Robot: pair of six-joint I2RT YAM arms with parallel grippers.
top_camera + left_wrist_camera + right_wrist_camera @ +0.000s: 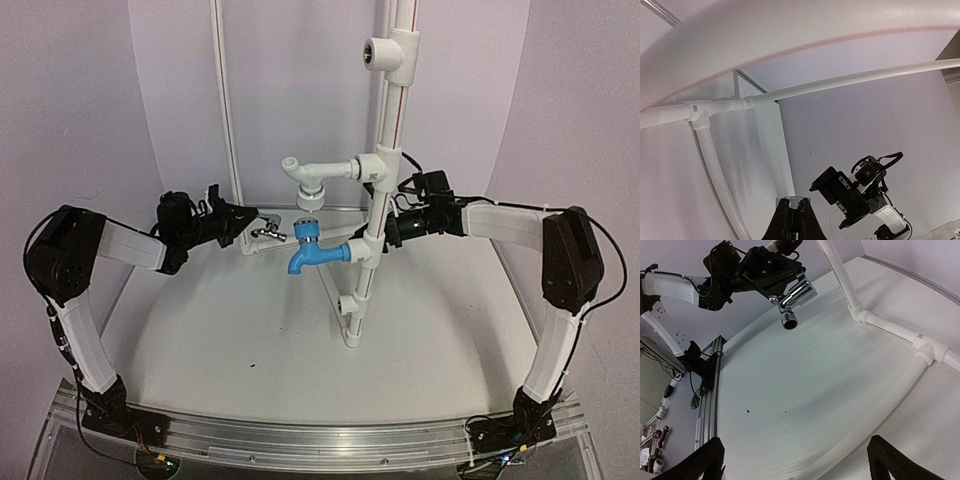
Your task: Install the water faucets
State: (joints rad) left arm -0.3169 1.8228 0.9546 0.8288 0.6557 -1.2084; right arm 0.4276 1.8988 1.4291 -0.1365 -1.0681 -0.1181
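step: silver faucet (pixel 266 230) to pipe stand (pixel 368 262) | left gripper (pixel 246 224): I clamp the faucet in the air, left of blue tap (pixel 312 252) | right gripper (pixel 800 466): wide, empty, beside stand | method: brace stand, square threads to a free port, probably lowest tee (pixel 349 301)

The right hand (pixel 795 452) shows only two dark fingertips (pixel 707 462) at the bottom corners, set wide apart with nothing between them. Above the white surface (pixel 805 390), the left hand (pixel 779 281) clamps the silver faucet (pixel 799 294), whose round open end faces the camera. White pipes (pixel 890 327) with a tee fitting (pixel 931 347) cross the right side.
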